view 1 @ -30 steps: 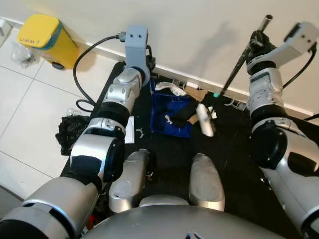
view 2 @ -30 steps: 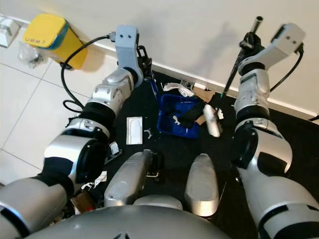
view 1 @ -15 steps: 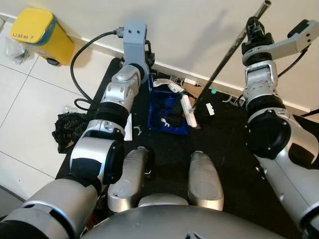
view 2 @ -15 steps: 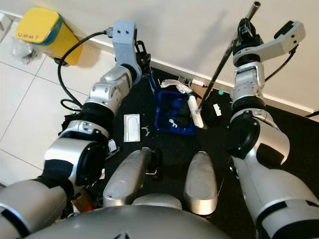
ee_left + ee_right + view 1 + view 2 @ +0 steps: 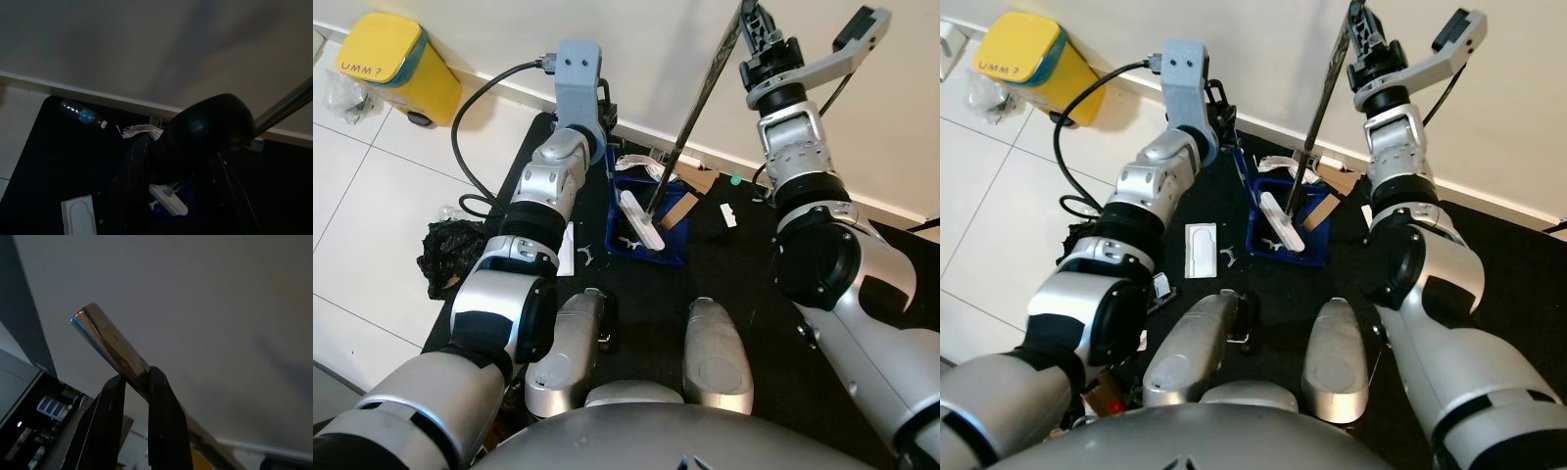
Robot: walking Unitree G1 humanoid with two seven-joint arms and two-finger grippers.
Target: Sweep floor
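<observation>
Near the wall, our right gripper is clamped on the metal broom handle, and the white broom head rests inside the blue dustpan on the black mat. Our left gripper holds the dustpan's edge.

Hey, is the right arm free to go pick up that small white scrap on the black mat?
Probably not as things stand. The right gripper is shut on the broom handle, raised high by the wall, while the white scrap lies on the mat below; it would have to release the broom first.
</observation>
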